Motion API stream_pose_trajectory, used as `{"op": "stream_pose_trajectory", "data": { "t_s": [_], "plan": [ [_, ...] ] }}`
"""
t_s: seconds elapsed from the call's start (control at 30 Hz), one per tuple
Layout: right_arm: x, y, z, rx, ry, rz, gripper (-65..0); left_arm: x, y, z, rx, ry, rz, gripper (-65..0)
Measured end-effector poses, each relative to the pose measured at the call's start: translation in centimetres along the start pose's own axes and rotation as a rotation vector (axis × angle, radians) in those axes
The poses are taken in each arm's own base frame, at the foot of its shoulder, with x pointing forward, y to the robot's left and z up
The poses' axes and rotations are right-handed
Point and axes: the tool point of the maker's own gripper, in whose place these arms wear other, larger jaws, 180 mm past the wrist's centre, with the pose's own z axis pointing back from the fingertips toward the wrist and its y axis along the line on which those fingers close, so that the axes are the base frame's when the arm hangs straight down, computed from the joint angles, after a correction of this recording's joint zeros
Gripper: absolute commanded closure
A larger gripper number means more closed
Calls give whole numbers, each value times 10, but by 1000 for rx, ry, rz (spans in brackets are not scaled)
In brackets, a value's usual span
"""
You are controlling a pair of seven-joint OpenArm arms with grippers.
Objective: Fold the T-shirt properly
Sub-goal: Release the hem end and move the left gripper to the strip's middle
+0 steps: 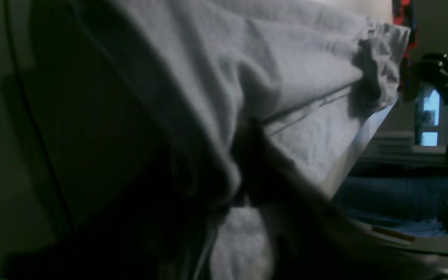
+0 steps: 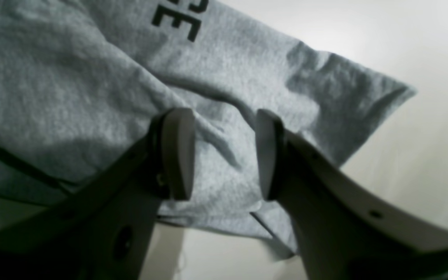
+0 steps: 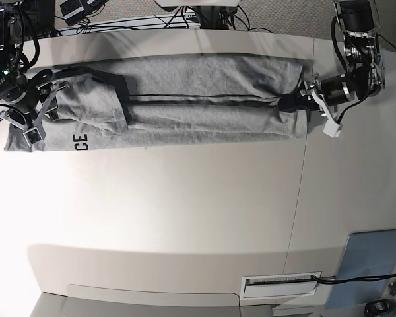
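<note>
The heather-grey T-shirt [image 3: 204, 99] lies stretched sideways along the far part of the white table [image 3: 185, 198], folded lengthwise, with black letters "CE" [image 3: 82, 142] near its left end. At the shirt's right end my left gripper [image 3: 303, 102] meets the edge of the cloth. The dark left wrist view shows grey fabric [image 1: 286, 58] bunched and pinched at that gripper [image 1: 243, 182]. My right gripper [image 3: 43, 112] hovers over the left end of the shirt. In the right wrist view it is open [image 2: 222, 155], its dark fingers [image 2: 177, 155] apart above the wrinkled cloth [image 2: 72, 77], gripping nothing.
A seam [image 3: 302, 172] runs down the table on the right. A blue-grey pad [image 3: 366, 264] and a white slotted plate [image 3: 280, 284] lie at the near right corner. Cables [image 3: 138, 20] run behind the far edge. The table's edge [image 1: 364, 132] shows in the left wrist view.
</note>
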Motion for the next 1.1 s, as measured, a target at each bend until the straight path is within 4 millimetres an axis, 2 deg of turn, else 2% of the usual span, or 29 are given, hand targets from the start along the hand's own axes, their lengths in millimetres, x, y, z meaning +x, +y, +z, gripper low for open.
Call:
{"op": "stream_pose_trajectory", "data": {
  "t_s": [0.13, 0.3, 0.57, 0.67, 0.73, 0.77, 0.8, 0.9, 0.97, 1.1],
  "plan": [
    [-1, -12, 0, -66, 4, -28, -257, 3, 11, 5, 53, 1, -9, 0],
    [0, -29, 0, -156, -15, -46, -257, 15, 32, 32, 196, 42, -85, 0],
    [-49, -51, -17, -201, 116, -105, -256, 34, 44, 61, 553, 105, -230, 0],
    [-58, -63, -16, -231, 133, -140, -256, 47, 20, 65, 622, 67, -293, 0],
    [-57, -73, -11, -256, 116, -156, -256, 56, -7, 53, 600, 3, -370, 0],
    [-54, -78, -9, -269, 99, -165, -256, 54, -18, 47, 587, -19, -382, 0],
    [-52, -85, -6, -283, 82, -176, -256, 46, -25, 41, 585, -10, -400, 0],
    [-50, -100, 2, -323, 66, -199, -256, 4, -44, 12, 547, 104, -448, 0],
    [-49, -103, 3, -331, 61, -201, -256, -17, -71, -16, 471, 152, -501, 0],
    [-49, -102, 3, -329, 57, -202, -256, -32, -124, -63, 360, 127, -540, 0]
  ]
}}
